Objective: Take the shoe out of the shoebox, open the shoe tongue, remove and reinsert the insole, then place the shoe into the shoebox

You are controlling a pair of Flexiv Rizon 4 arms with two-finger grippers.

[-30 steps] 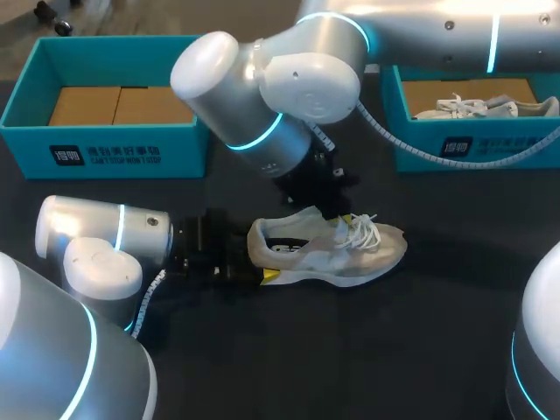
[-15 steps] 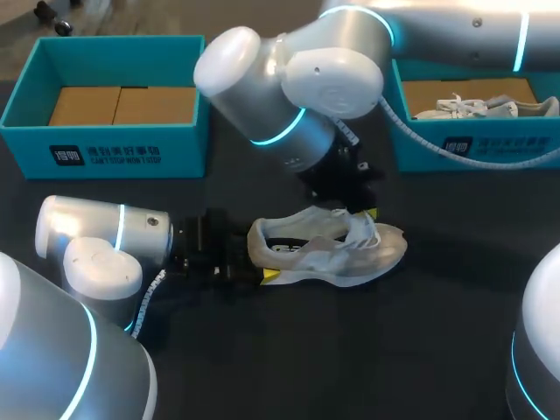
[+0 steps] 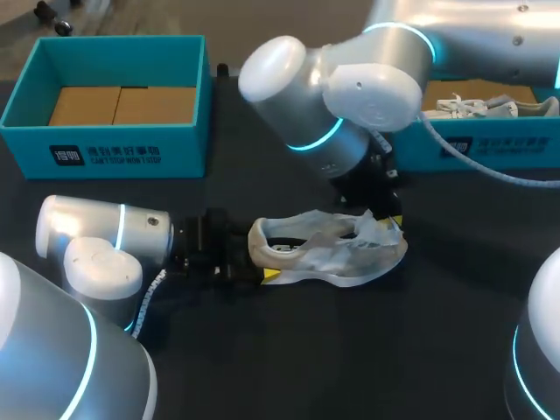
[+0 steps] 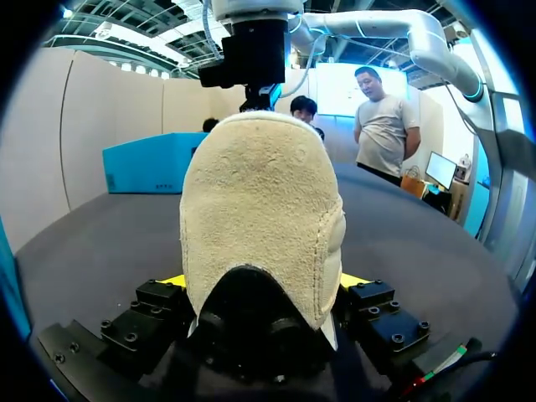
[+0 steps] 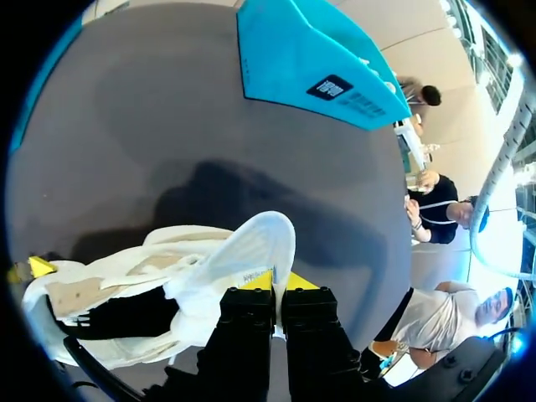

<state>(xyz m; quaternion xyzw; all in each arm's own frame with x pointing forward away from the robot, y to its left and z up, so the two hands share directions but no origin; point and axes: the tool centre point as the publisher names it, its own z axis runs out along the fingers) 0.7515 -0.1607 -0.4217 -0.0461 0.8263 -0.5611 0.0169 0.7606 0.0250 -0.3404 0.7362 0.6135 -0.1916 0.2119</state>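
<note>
Shoe [image 3: 328, 249]: desk ctr, heel twd left edge, outside shoeboxes [image 3: 105, 96] (both teal, far edge). Left gripper [image 4: 261, 283]: clamped on heel [image 4: 260, 193]. Right gripper [image 5: 276, 285]: fingers narrow, pinching tongue [image 5: 247, 247].

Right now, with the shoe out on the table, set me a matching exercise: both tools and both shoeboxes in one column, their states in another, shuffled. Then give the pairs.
Column one:
1. left tool
2. right tool
3. left shoebox
4. right shoebox

Column two:
A. holds a second shoe
B. shut on the heel of the shoe on the table
C. shows only its cardboard floor
D. shut on the tongue, lifted clear of the shoe

Pairs: 1-B, 2-D, 3-C, 4-A.
</note>
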